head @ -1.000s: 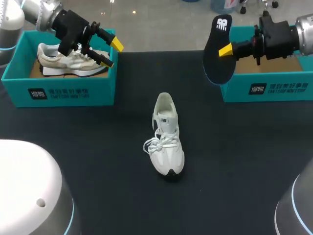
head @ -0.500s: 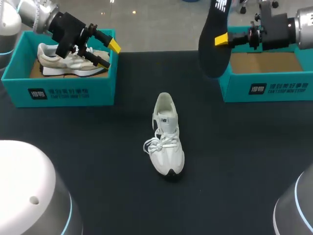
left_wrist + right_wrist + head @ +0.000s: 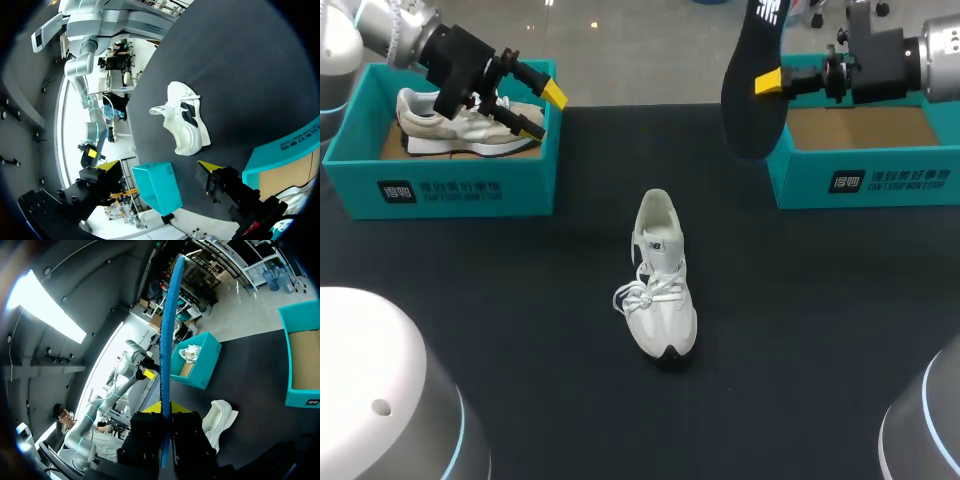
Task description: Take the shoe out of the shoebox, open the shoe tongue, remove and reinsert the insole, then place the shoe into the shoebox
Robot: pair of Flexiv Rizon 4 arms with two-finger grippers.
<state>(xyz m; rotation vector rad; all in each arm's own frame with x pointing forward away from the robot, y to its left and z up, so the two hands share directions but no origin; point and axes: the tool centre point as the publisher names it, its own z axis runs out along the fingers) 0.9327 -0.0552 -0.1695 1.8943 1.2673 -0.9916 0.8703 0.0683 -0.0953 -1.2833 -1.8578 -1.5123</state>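
Observation:
A white laced shoe (image 3: 660, 275) lies on the black table, toe toward me; it also shows ahead of the left fingers (image 3: 185, 117) and below the right gripper (image 3: 220, 420). My right gripper (image 3: 770, 82) hangs in the air left of the right teal shoebox (image 3: 865, 182), shut on a dark insole (image 3: 748, 90) that stands on end. In the right wrist view the insole (image 3: 167, 335) appears edge-on, rising from the gripper (image 3: 162, 410). My left gripper (image 3: 535, 108) hovers open and empty over the left teal shoebox (image 3: 440, 185), which holds a beige shoe (image 3: 440, 118).
The right shoebox shows a bare cardboard floor (image 3: 860, 128). Black tabletop (image 3: 820, 330) stretches around the white shoe. Both boxes stand at the table's far edge. Two rounded white arm bases (image 3: 380, 400) sit at the near corners.
My right gripper has lifted the insole higher and slightly to the left. The left gripper drew back a little over its box. The white shoe has not moved.

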